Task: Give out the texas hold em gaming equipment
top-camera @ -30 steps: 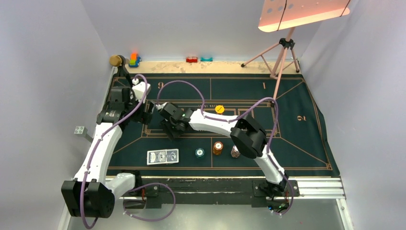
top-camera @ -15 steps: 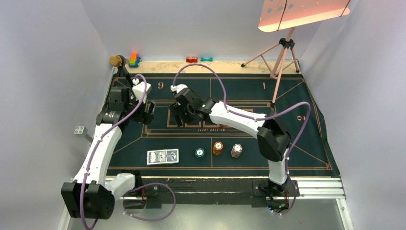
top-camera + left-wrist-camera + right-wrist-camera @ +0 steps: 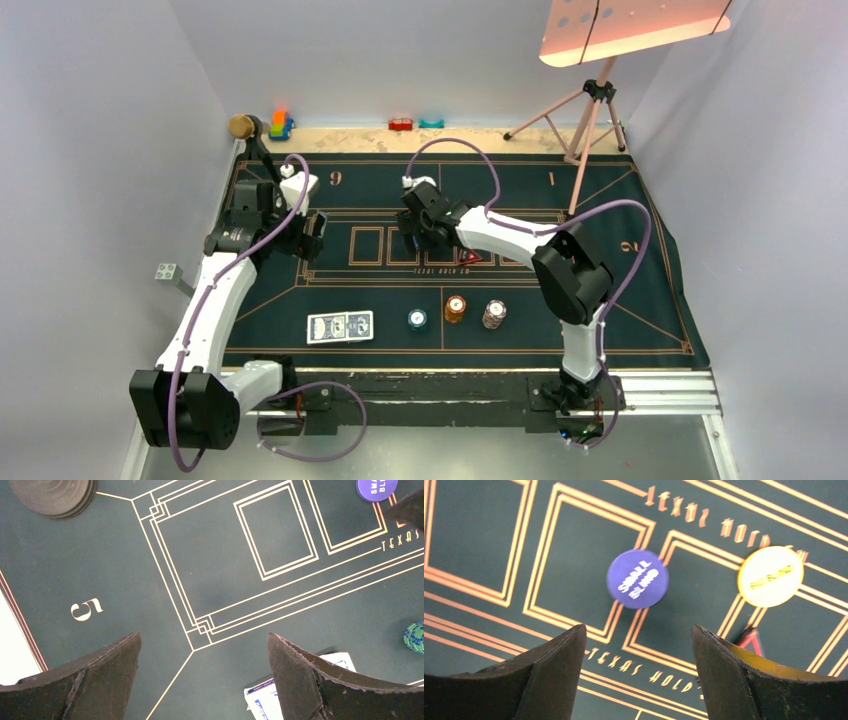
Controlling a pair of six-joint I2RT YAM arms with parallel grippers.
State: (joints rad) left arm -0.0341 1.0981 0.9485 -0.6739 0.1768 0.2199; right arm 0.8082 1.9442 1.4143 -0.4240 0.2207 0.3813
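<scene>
Two blue-and-white card decks lie side by side at the front left of the mat; a corner of them shows in the left wrist view (image 3: 260, 702). A teal chip (image 3: 417, 319) stack, an orange chip stack (image 3: 455, 308) and a white-brown stack (image 3: 493, 314) stand in a row to their right. My right gripper (image 3: 418, 226) is open and hovers over the centre boxes, above a blue "small blind" button (image 3: 637, 578), a yellow button (image 3: 770, 576) and a red triangular marker (image 3: 750, 641). The marker also shows from above (image 3: 470, 258). My left gripper (image 3: 312, 235) is open and empty above the mat's left side (image 3: 205, 680).
The dark green felt mat (image 3: 630, 290) covers the table. Toy blocks (image 3: 281, 124) and two small ones (image 3: 401, 124) sit on the back ledge beside a brown ball (image 3: 241, 126). A tripod (image 3: 590, 110) with a pink panel stands back right. A dark round stack (image 3: 52, 495) lies near the left gripper.
My right arm has swung from the mat's left centre toward the back middle and now covers the yellow button from above. The left arm has hardly moved.
</scene>
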